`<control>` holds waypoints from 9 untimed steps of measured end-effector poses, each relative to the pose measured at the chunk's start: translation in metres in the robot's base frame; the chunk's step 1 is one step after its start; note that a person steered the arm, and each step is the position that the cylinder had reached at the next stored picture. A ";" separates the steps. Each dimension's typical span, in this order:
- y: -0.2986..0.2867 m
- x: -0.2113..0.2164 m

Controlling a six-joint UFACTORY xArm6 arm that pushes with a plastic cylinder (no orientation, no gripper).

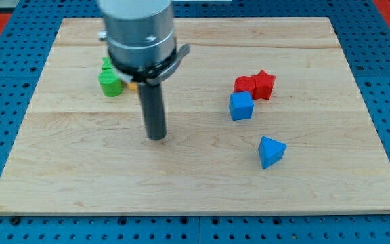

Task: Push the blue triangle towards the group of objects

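The arm's housing (139,34) hides part of the green blocks (110,81) and most of a yellow block (133,86) near the board's (80,183) top-left corner. My tip (156,137) rests near mid-board, touching nothing. One blue triangle (271,151) lies toward the bottom-right, just below one blue cube (241,106) and two red blocks (256,85).

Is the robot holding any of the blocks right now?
No, nothing is held. My tip rests on bare board, touching no block. The blue triangle sits apart, off to the view's right.
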State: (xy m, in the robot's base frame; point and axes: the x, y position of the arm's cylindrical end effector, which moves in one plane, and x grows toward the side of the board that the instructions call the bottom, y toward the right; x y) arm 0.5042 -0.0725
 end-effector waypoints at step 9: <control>0.238 0.039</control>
State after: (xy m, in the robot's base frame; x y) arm 0.5433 0.1657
